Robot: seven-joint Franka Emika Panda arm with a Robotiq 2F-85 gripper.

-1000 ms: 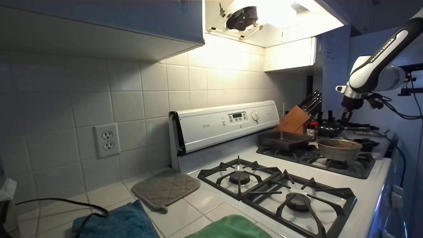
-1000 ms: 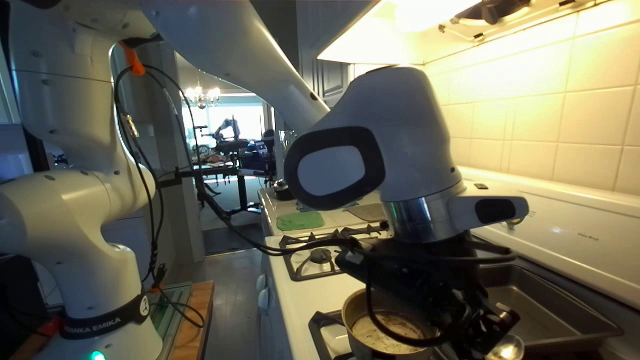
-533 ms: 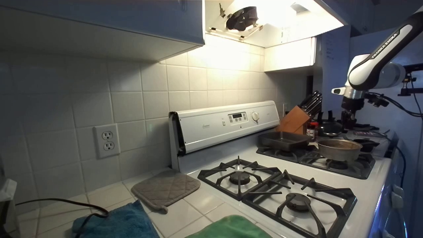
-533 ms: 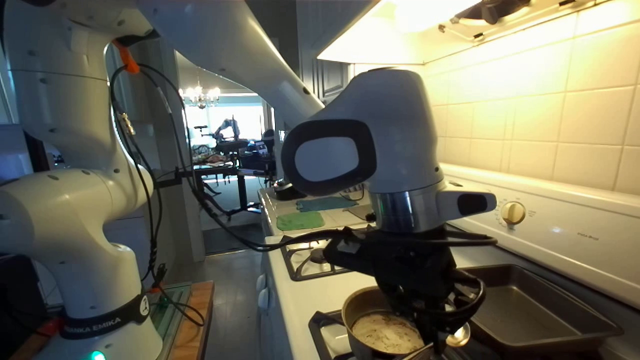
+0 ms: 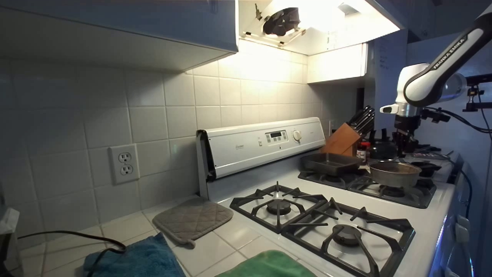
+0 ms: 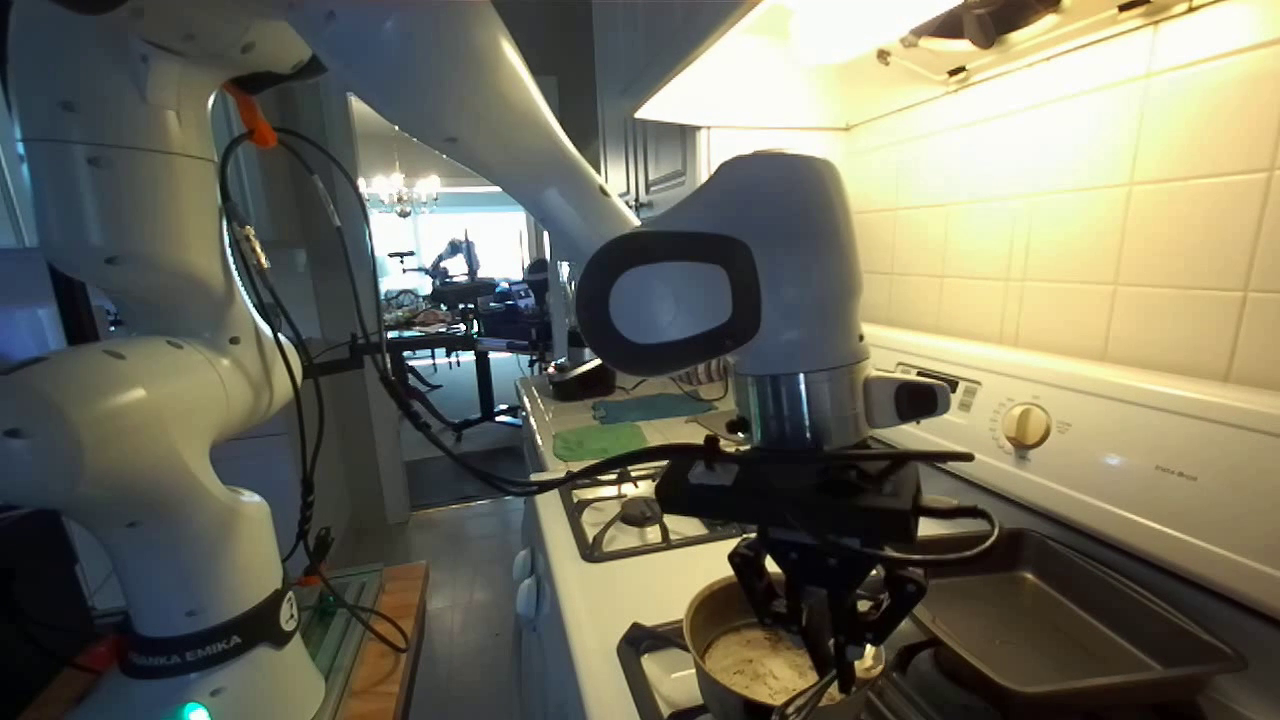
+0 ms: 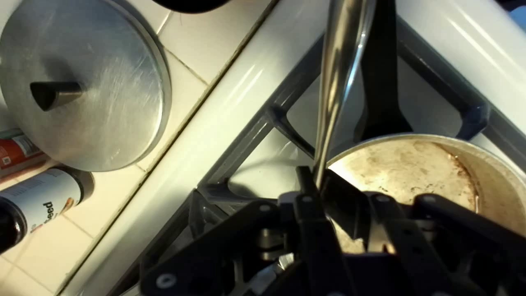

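Over the white gas stove, the gripper clamped a metal utensil, seemingly the holding step; the next called for clearing the saucepan below it.

Blue towel near gray potholder

Rounded white arm, a black-framed grey oval panel above the silver collar; below that collar, black fingers with pale screws; near it, black cables; higher above it, a black stripe lettered FRANKA EMIKA
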